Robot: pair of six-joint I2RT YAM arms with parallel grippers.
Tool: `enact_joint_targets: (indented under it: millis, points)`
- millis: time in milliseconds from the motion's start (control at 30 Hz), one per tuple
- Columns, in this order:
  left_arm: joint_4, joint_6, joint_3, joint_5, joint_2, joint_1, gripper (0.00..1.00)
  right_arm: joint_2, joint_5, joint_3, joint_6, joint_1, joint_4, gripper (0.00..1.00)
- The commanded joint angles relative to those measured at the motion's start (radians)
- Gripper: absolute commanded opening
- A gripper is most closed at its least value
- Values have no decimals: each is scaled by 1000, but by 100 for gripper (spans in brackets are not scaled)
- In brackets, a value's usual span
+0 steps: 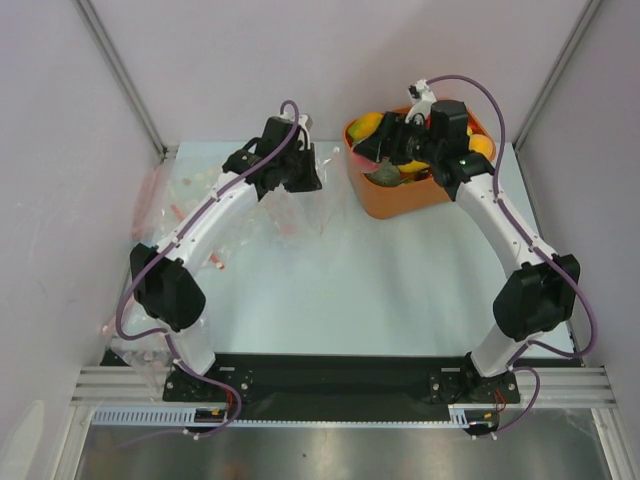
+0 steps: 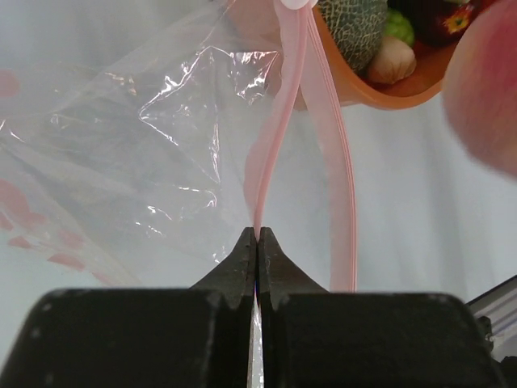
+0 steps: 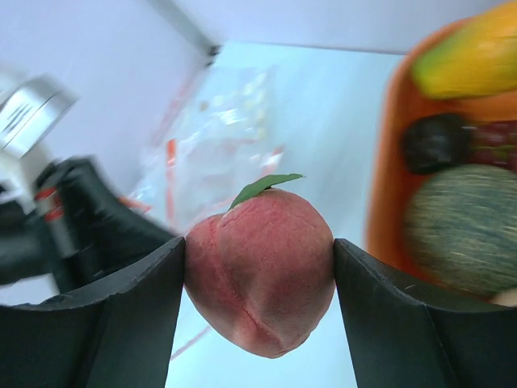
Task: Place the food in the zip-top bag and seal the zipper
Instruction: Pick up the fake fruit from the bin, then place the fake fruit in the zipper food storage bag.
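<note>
The left claw (image 2: 257, 240) is clenched on one lip of the zipper (image 2: 279, 129) and holds the mouth of the bag (image 2: 145, 153) raised off the desk (image 1: 400, 290), just beside the orange tub (image 1: 400, 197). The rest of the bag lies crinkled on the desk to the left. The right claw (image 3: 258, 260) grasps a peach (image 3: 260, 283) across its widest part, one finger on each cheek and the leaf up, near the tub's edge on the bag side. Other food, including a melon (image 3: 464, 226) and a mango (image 3: 477, 56), sits in the tub. The step in hand looks like carrying the peach to the bag's mouth and dropping it in. The difficulty is the opening: the free lip runs close beside the pinched one, so the mouth is only a narrow slit, probably tighter than the peach. It would be best to come in from above, in line with the slit, and let the peach's lower end press the free lip outward. The right claw should let go only once the fruit is well below the pink strip. The left claw grips with its tips alone, so a hard push could tear the lip free or send the peach sliding off the slick film onto the desk.
</note>
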Motion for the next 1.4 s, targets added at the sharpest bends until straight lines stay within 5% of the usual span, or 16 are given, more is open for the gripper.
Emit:
enact_joint_targets:
  millis: [0,233,733,900,967,1233,1367]
  points:
    - [-6,-44,92,39,5,-4,0,-53,-87,-29,19,65,54,53]
    - [20,-92,117,79,-18,-22,0,-65,-100,-121,75,122,126,53]
    - [161,-274,42,235,-102,-50,0,-58,74,-176,5,130,-11,53]
    - [274,-354,-79,263,-143,-74,0,-64,83,-183,25,122,-15,76]
    - [287,-366,-95,261,-150,-74,0,-77,119,-176,35,119,-50,99]
    - [161,-282,-35,163,-137,-54,0,-162,152,-172,68,56,-43,100]
    - [72,-210,15,111,-139,-36,0,-185,150,-169,95,-14,14,91]
